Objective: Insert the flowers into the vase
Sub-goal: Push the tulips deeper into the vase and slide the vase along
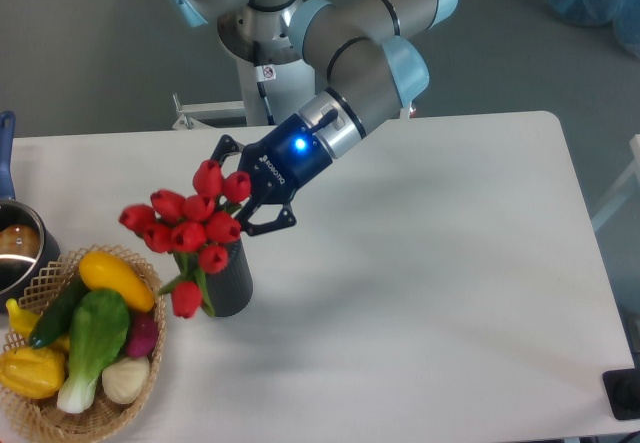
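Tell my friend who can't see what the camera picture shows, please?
A bunch of red flowers stands in a small dark vase on a white table, with the robot's gripper right beside the blooms, its fingers spread. A basket of vegetables and a metal pot sit at the left.

- We count one bunch of flowers [190, 225], with about ten red heads showing.
- We see one vase [232, 283].
- One gripper [243, 195].
- One basket [120, 408], holding about seven vegetables [95, 338].
- One pot [15, 248].
- One table [430, 293].
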You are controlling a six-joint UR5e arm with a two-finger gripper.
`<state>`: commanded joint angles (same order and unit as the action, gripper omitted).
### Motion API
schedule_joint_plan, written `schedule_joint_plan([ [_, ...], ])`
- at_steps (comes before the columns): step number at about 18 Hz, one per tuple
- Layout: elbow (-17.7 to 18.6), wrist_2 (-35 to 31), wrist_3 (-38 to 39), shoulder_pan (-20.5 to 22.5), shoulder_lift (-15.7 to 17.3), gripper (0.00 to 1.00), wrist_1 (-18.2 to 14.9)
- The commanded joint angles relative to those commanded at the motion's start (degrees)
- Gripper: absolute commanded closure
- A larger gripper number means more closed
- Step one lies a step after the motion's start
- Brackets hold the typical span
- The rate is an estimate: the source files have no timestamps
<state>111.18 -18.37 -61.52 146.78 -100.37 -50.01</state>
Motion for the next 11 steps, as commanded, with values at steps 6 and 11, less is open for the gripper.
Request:
schedule_joint_plan([
  [6, -1.0, -2.9, 0.0, 0.6, 0.1, 0.00, 0.0],
  [11, -3.0, -6.8, 0.3, 1.7, 0.5, 0.00, -0.1],
])
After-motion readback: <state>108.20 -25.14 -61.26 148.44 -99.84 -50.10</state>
